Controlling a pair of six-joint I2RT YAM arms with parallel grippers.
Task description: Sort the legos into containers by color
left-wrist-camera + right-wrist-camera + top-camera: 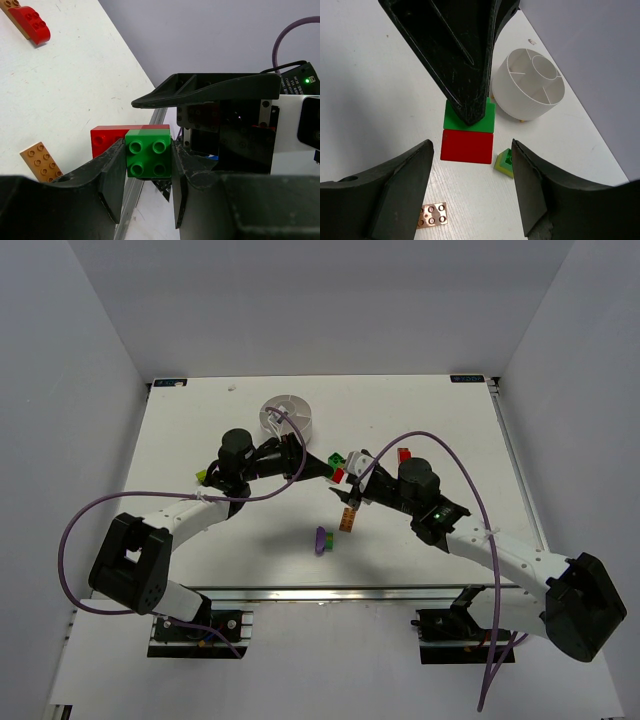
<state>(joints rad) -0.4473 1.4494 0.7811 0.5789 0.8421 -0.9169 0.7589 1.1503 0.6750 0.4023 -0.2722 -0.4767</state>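
**At mid-table: left claw (148, 150) clamped on green brick (148, 161), right claw (472, 146) wide around red brick (466, 146)**

Nearest the arm bases, a purple brick (321, 540) lies joined to a green one on the white table (200, 420). An orange brick (348, 519) sits just beyond it, near the right arm's wrist.

Further in, the two claws face each other tip to tip. The left claw is closed on the green brick, one finger pressed against each side, with the studs turned toward its own camera. The red brick touches the green one's far side, edge to edge. The right claw stands wide, one finger on either side of the red brick. A strip of table shows on both sides, so it has hold of nothing. The joined pair hangs well above the table.

A small lime-and-green brick (504, 163) lies on the table below the red one. Off to the left, a lime brick (200, 477) lies by the left forearm. To the right, a red-and-orange pair (403, 452) lies just beyond the right wrist.

Farthest back stands the white dish (286, 417), a round centre well ringed by wedge sections. It is upright and sits near the left claw's wrist.
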